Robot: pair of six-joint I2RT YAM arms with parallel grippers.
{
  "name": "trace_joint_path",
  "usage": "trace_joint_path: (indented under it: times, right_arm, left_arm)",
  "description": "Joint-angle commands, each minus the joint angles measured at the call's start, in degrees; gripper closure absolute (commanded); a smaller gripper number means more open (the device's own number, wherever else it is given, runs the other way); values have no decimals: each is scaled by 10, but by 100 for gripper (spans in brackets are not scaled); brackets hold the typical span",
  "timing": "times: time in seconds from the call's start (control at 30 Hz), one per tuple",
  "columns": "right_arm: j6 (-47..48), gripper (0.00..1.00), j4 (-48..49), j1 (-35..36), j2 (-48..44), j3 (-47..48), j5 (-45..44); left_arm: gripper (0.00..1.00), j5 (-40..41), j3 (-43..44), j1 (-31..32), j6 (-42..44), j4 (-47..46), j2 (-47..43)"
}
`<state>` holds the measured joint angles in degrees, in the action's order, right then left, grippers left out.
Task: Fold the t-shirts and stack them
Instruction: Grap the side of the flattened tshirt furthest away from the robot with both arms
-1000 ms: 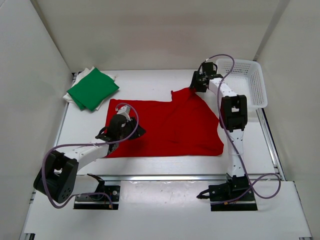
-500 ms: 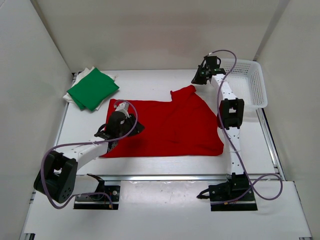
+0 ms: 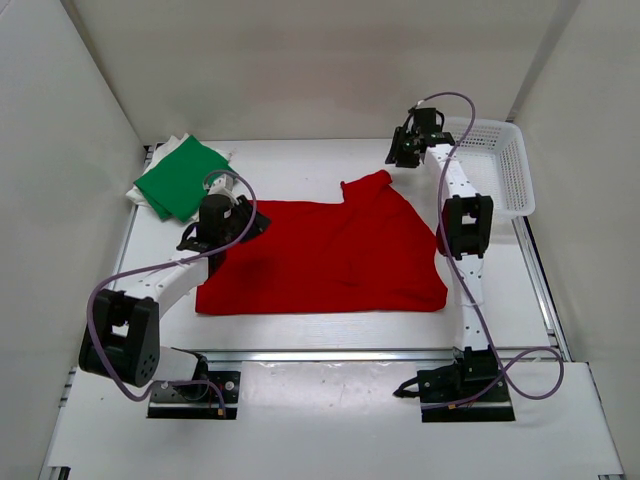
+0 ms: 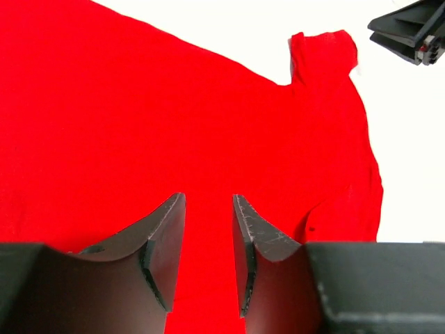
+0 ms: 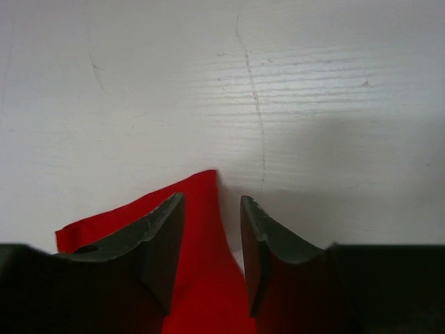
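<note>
On the white table (image 3: 300, 165), the red shirt (image 3: 340, 255) takes up most of the middle, spread flat, with one sleeve (image 3: 368, 183) poking out toward the far right. At the far right corner the white basket (image 3: 521, 190) sits beside the right arm, well apart from the red shirt. At the far left corner the green shirt (image 3: 183, 178) lies folded on top of the white shirt (image 3: 143, 195), whose edges show around it; the pile sits just beyond the red shirt's far left corner. The left arm reaches over that corner. In its wrist view the left gripper (image 4: 208, 198) hangs above the red cloth with its fingers spread. Flat cloth shows through the gap and nothing is pinched. The right arm stretches to the far side of the table, next to the basket. The right gripper (image 5: 212, 198) hovers over bare table just past the sleeve tip, its fingers also parted and holding nothing, with the red tip showing below and between them.
</note>
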<state>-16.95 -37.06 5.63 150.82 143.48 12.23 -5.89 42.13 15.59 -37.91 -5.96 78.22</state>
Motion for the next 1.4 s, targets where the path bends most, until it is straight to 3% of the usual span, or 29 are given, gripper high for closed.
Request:
trace_joint_path:
  times: [0.0, 0.3, 0.47, 0.63, 0.7, 0.8, 0.83, 0.9, 1.0, 1.23, 1.37]
  right_arm:
    - [15, 64, 11, 10, 20, 12, -12]
    - [-11, 63, 39, 11, 48, 11, 47]
    - [-27, 79, 37, 8, 53, 14, 55]
    - [-34, 86, 42, 4, 55, 20, 62]
    - [-33, 73, 56, 4, 55, 17, 73]
    - [-34, 70, 62, 3, 60, 12, 80]
    - [-33, 72, 65, -1, 60, 16, 86]
    - [-35, 89, 61, -4, 62, 21, 89]
    - [-40, 100, 58, -1, 62, 25, 83]
    - [-42, 100, 57, 0, 56, 45, 106]
    - [-36, 100, 46, 3, 54, 45, 109]
  left_arm:
    - [56, -1, 15, -6, 10, 12, -3]
    - [56, -3, 1, -14, 19, 16, -8]
    - [56, 0, 7, -36, 21, 20, -3]
    - [57, 25, 22, -69, 31, 37, 23]
    - [56, 33, 51, -81, 35, 47, 47]
    - [57, 48, 100, -101, 51, 75, 91]
    - [57, 49, 119, -110, 52, 86, 110]
    - [56, 58, 153, -116, 69, 105, 138]
    - [57, 99, 223, -119, 90, 147, 196]
    - [49, 155, 381, -129, 155, 238, 324]
    - [53, 169, 485, -134, 172, 300, 402]
